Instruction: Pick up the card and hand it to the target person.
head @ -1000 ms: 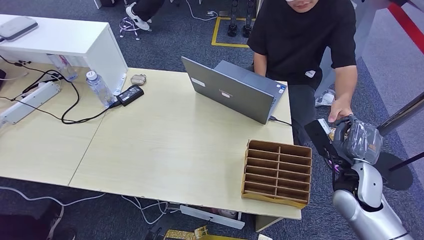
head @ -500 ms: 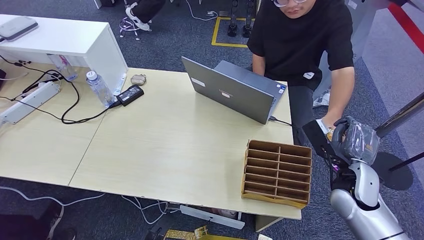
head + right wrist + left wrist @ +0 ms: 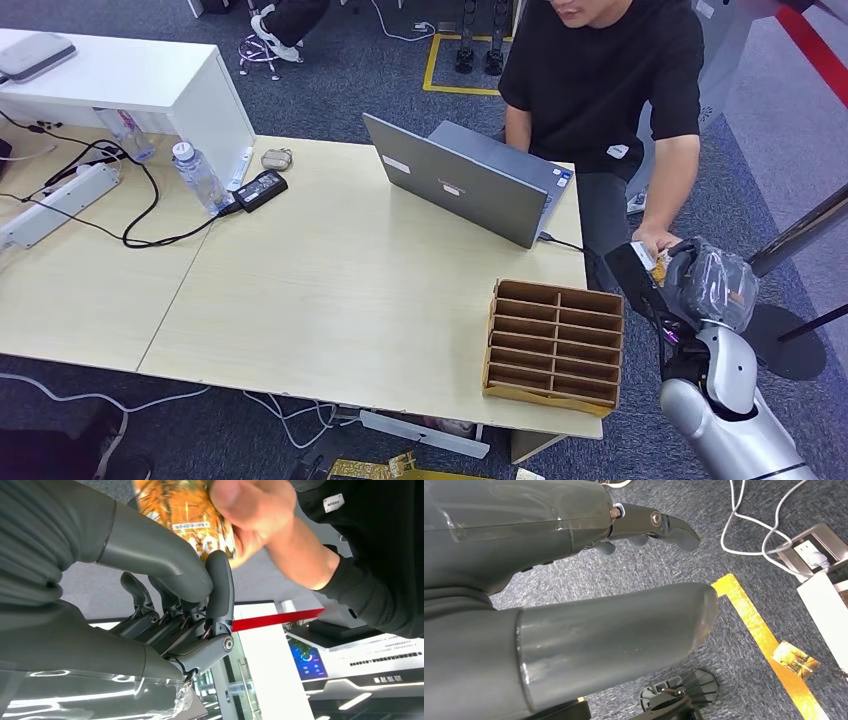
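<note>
Beyond the right edge of the table (image 3: 330, 300), your right hand (image 3: 705, 280) is raised beside the seated person (image 3: 610, 80). From the right wrist camera you see its thumb and a dark fingertip (image 3: 220, 580) pinching the orange printed card (image 3: 192, 517), so this hand grips the card. The person's hand (image 3: 252, 510) touches the card's far end, thumb pressed on its face; in the head view the same hand (image 3: 655, 240) rests against your right hand. The card is therefore off the table, held between your hand and theirs.

Your left hand (image 3: 644, 530) hangs over grey carpet, holding nothing, its thumb well apart from the dark fingers.

On the table nearest your right arm stands a brown divided organiser (image 3: 555, 345). An open grey laptop (image 3: 465, 180) sits in front of the person. Toward the far left you find a water bottle (image 3: 197, 175), a black power adapter (image 3: 262, 188) and a white power strip (image 3: 55, 205) with black cables.
</note>
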{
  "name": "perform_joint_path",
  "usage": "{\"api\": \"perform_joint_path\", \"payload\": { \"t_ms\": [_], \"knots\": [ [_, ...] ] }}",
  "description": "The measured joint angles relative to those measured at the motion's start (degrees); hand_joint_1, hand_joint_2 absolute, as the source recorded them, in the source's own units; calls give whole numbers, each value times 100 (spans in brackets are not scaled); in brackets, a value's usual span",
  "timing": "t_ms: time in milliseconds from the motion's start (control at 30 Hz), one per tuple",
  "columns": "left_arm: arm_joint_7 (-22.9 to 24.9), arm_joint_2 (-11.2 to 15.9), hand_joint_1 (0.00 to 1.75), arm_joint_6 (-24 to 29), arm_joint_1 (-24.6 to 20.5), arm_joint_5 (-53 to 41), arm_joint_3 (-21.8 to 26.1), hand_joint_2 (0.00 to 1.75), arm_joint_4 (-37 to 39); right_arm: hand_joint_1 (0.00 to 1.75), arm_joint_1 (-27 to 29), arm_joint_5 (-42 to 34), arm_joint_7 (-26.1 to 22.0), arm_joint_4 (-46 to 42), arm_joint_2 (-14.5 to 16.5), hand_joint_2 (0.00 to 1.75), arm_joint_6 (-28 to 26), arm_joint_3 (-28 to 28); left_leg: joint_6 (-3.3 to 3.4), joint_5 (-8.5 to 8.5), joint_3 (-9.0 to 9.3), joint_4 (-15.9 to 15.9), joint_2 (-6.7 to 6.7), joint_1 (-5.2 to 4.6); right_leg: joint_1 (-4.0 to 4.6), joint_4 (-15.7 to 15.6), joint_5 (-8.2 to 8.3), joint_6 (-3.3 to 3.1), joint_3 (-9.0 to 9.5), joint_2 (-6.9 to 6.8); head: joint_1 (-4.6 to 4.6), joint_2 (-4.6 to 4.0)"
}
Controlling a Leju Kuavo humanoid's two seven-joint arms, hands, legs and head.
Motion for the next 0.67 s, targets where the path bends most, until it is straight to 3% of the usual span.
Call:
{"api": "perform_joint_path", "payload": {
  "t_ms": [67, 133, 667],
  "knots": [
    [1, 1, 0, 0, 0, 0, 0, 0, 0, 54, 0, 4, 3, 15, 0, 175, -1, 1, 0, 0, 0, 0, 0, 0, 0, 0, 0, 0, 0, 0, -1, 0],
    [2, 2, 0, 0, 0, 0, 0, 0, 0, 0, 1, 5, 9, 28, 0, 175, -10, 2, 0, 0, 0, 0, 0, 0, 0, 0, 0, 0, 0, 0, -1, 0],
    [-16, 9, 0, 5, 6, 3, -1, 0, 0, 0, 64, 283, -121, -112, 9, 175, -838, -20, 0, 0, 1, 1, 0, 0, 0, 0, 0, 0, 0, 0, 0, 0]
  ]
}}
